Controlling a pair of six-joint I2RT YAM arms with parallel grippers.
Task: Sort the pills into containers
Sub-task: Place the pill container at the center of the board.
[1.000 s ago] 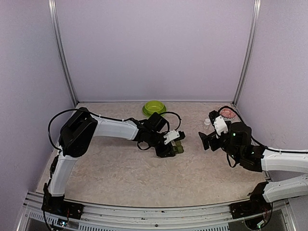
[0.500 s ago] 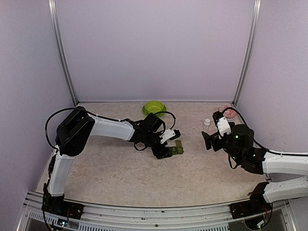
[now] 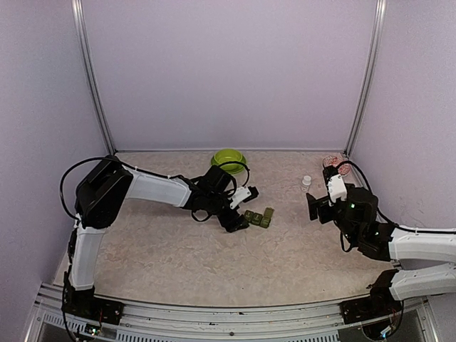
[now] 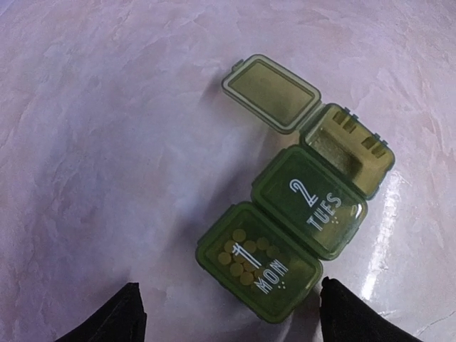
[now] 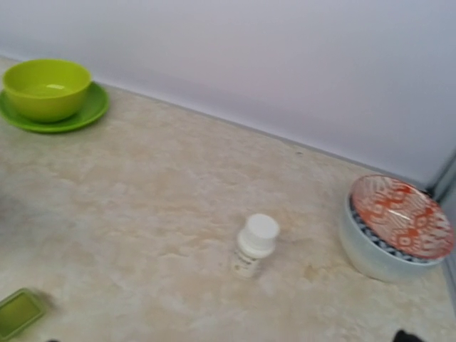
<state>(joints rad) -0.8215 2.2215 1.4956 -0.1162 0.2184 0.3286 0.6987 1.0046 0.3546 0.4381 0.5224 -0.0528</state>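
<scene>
The pill box (image 4: 299, 214), translucent dark green plastic with rounded corners, lies near the middle of the marbled counter (image 4: 107, 142). Small round pills (image 4: 239, 253) show through its shut MON lid; TUES is shut, and the third lid is flipped open. The left end effector (image 3: 241, 209) stands released just beside it, fingers clear of its edges. The right end effector (image 3: 315, 206), also released, hangs well apart toward the right edge.

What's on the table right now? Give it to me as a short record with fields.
pill box: MON and TUES lids shut, third lid open
pills: inside MON; none seen in the open slot
left jaws: open, at the MON end, holding nothing
right jaws: open, empty
bottle: upright, capped
green bowl: far edge
patterned bowl: right corner
</scene>
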